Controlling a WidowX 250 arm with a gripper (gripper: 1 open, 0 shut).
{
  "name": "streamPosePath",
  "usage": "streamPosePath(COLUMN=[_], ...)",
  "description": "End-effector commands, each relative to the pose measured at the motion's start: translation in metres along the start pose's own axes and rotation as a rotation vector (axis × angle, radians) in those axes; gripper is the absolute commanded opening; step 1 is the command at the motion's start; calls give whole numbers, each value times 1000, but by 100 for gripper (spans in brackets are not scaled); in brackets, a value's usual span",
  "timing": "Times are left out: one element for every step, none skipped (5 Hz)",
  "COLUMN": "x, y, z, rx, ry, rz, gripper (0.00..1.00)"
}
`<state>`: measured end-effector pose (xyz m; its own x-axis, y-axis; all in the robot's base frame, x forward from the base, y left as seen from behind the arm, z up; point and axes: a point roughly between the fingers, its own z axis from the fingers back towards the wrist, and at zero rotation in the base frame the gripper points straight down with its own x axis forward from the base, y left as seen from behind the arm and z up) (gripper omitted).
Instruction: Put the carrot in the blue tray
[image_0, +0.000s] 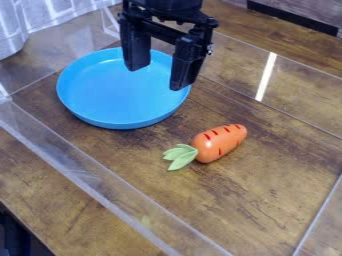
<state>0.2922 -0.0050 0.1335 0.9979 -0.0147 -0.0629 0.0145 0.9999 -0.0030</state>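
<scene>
Carrot: the stubby orange toy carrot with dark ridged lines (221, 142) lies on the brown wood-look worktop (267, 210), outside the tray and just beside its rim. Its rounded body could roll if one finger touches it before the other.
Leaves: the pale green leaves (181, 156) stick out at one end, towards the tray's near side. A grip on them instead of the body would probably be weak, and the carrot could swing or drop.
Tray: the round, shallow, bright blue plastic tray (120, 88) sits close by. A low approach might catch its raised rim and shove it; a release too near the edge could tip the carrot back out.
Fingers: the black robot fingers (162, 60) stand wide apart above the tray, holding nothing. They need to shift over to the carrot; coming down without that shift would likely press into the tray.
</scene>
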Motion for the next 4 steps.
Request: streamPosePath(x=[2,8,17,23], y=[-2,-12,-21,-29], z=[-7,-22,-36,-49], rx=[0,4,16,29], ry=[11,4,-13,-33], rz=[-27,-153,-262,-320], gripper=[100,100,100,100])
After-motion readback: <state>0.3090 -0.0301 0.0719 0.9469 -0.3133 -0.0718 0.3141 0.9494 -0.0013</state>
